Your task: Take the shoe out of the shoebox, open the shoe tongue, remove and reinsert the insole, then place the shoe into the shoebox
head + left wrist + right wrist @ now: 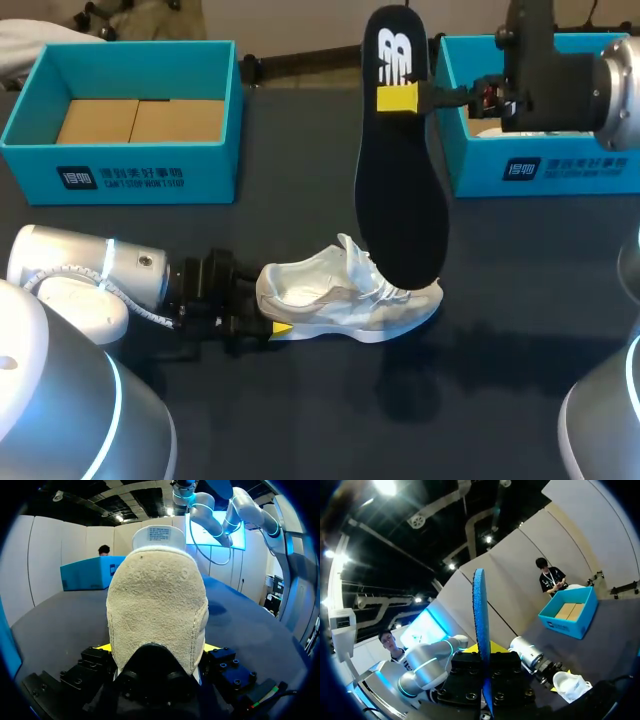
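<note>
Black insole (400, 190) upright in right jaws; left jaws seemingly grip rightward-pointing shoe (350, 300).

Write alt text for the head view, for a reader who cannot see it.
The right end effector holds a black insole upright above a white shoe, whose heel the left end effector grips on a dark table. Two teal shoeboxes stand behind.

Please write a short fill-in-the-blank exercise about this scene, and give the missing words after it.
1. The right gripper is shut on the ____.
2. The left gripper holds the shoe by its ____.
3. The shoe lies on the ____, not in a box.
Missing words: insole; heel; table.
</note>
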`<state>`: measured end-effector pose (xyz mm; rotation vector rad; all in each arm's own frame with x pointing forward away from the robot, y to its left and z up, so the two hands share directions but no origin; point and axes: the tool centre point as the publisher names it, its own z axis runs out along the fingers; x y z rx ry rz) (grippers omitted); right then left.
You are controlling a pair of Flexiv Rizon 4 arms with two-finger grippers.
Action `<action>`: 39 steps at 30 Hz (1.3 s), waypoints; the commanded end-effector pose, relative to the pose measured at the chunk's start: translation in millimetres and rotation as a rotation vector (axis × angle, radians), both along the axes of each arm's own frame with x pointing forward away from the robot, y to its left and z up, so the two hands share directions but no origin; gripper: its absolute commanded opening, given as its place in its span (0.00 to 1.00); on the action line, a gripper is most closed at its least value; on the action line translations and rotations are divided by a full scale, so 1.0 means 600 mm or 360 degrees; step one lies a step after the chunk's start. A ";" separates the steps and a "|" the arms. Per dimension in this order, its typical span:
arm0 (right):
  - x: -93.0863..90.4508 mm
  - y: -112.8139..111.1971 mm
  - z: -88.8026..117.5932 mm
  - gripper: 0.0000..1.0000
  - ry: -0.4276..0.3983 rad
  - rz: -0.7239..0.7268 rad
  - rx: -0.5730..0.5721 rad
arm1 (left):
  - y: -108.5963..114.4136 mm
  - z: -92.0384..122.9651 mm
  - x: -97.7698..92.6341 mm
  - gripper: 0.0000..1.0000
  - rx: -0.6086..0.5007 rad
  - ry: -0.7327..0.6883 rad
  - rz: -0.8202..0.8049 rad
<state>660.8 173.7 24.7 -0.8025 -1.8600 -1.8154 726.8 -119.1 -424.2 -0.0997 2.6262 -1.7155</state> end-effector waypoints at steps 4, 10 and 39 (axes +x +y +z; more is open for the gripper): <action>-0.015 0.000 0.002 0.00 0.0025 0.0012 -0.0035 | 0.000 -0.002 0.000 0.00 0.0006 0.0001 -0.0001; -0.016 0.001 0.002 0.00 0.0027 0.0011 -0.0035 | 0.000 -0.002 0.000 0.00 0.0006 0.0001 -0.0001; -0.016 0.001 0.002 0.00 0.0027 0.0011 -0.0035 | 0.019 0.021 0.003 1.00 0.0080 0.0041 0.0039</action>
